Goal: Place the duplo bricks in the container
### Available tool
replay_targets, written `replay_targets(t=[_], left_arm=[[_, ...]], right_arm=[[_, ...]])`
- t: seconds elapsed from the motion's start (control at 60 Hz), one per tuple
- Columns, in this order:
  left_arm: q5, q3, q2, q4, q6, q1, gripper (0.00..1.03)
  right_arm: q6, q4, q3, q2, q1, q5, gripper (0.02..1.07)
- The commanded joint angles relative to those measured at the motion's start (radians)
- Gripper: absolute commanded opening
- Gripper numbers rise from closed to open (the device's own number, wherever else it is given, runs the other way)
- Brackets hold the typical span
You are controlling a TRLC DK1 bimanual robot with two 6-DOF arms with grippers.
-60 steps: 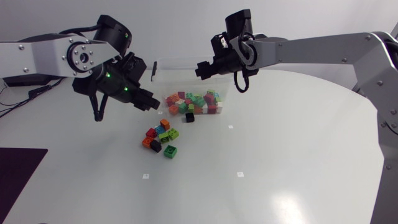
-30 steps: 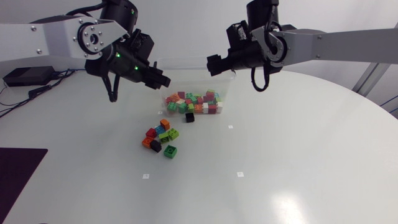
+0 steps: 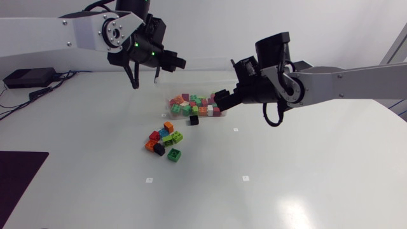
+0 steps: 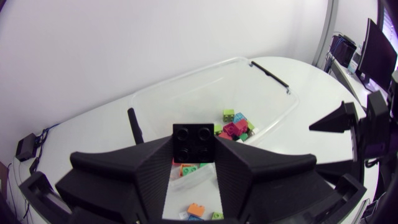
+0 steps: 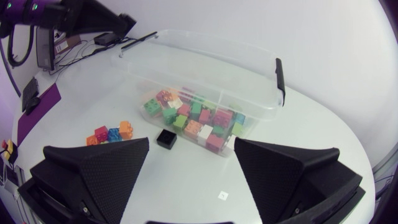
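My left gripper (image 3: 177,62) is shut on a black duplo brick (image 4: 194,142) and hangs over the far left part of the clear plastic container (image 3: 224,64). That container (image 4: 186,93) holds several coloured bricks (image 3: 195,105). My right gripper (image 3: 222,98) is open and empty, at the container's near right corner. In the right wrist view the container (image 5: 205,56) and a lone black brick (image 5: 166,137) lie ahead of the right gripper (image 5: 191,146). A loose pile of bricks (image 3: 164,141) sits on the table in front of the container.
The lone black brick (image 3: 193,119) lies just outside the container's front wall. A dark mat (image 3: 19,172) covers the table's left front corner. Small white markers (image 3: 245,178) dot the white tabletop.
My left arm carried the black brick up and to the right, over the container. My right gripper came down from above the container to its near right corner, and its jaws spread wider.
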Motion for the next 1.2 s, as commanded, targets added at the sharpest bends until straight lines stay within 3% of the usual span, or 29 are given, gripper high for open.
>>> replay_targets(t=[0.0, 0.417, 0.633, 0.933, 1.1, 1.183], left_arm=[[0.002, 0.045, 0.048, 0.036, -0.032, -0.010, 0.29], [0.002, 0.181, 0.220, 0.096, -0.072, -0.004, 0.31], [0.002, 0.223, 0.264, 0.118, -0.072, 0.005, 0.45], [0.001, 0.269, 0.313, 0.129, -0.072, 0.012, 0.98], [0.001, 0.224, 0.273, 0.129, -0.069, 0.012, 0.98], [0.001, 0.166, 0.218, 0.129, -0.058, 0.012, 0.98]], right_arm=[[0.011, 0.026, -0.036, -0.007, 0.020, 0.001, 1.01], [0.017, 0.085, -0.033, 0.148, 0.129, 0.088, 1.01], [0.063, 0.087, 0.008, 0.204, 0.153, 0.125, 1.01], [0.099, 0.055, 0.095, 0.301, 0.176, 0.148, 1.02], [0.102, 0.026, 0.163, 0.348, 0.181, 0.171, 1.01], [0.097, 0.024, 0.180, 0.370, 0.188, 0.187, 0.95]])
